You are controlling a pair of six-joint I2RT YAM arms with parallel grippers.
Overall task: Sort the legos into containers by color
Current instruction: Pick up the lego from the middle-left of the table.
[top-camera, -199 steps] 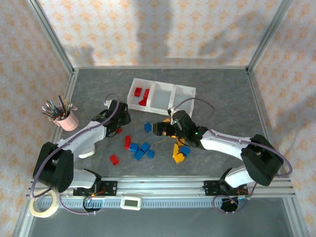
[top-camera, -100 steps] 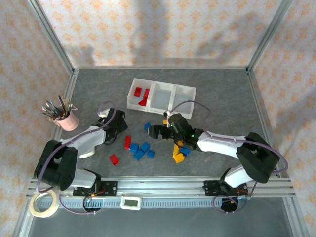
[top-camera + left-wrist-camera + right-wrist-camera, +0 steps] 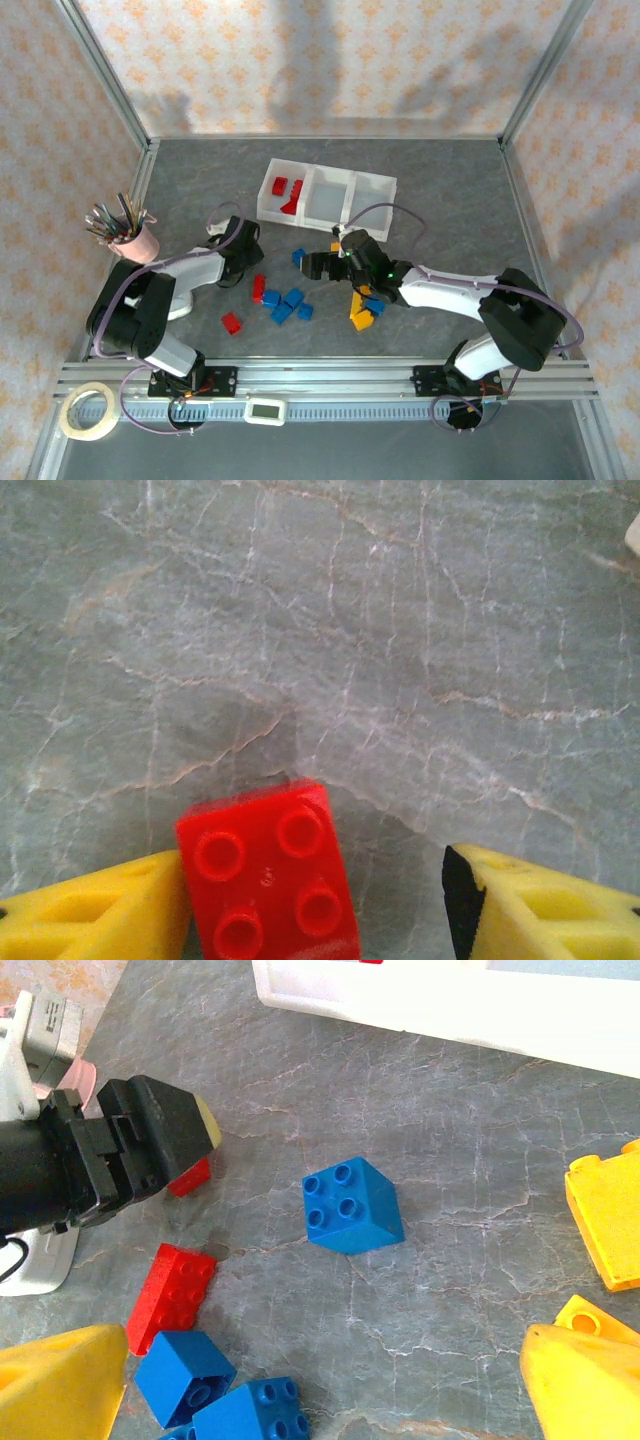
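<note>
top view: the joined row of three translucent white open-top plastic bins (image 3: pixel 328 200) is sitting in the upper middle of the frame. its leftmost bin is holding a few red plastic toy bricks (image 3: pixel 288 190). the other two are looking bare, so i am judging the sorting as barely begun. the loose red, blue and yellow-orange bricks (image 3: pixel 285 303) are lying on the grey marbled tabletop (image 3: pixel 450 180) at centre, below the bins. the left pincer (image 3: pixel 244 268) is reaching down at their left edge. the right pincer (image 3: pixel 312 265) is hovering just beside a lone blue brick (image 3: pixel 299 257).

left wrist view: the left pincer's yellow fingers (image 3: pixel 100 910) are standing partly apart around a red four-stud brick (image 3: pixel 268 875) at the bottom of the frame. it is touching the left-of-frame finger, with a gap to the other, so nothing is being clamped.

right wrist view: the right pincer is gaping wide and carrying nothing, with the blue brick lying at centre frame ahead of its tips.

no brand, label or writing is showing legibly anywhere.
</note>
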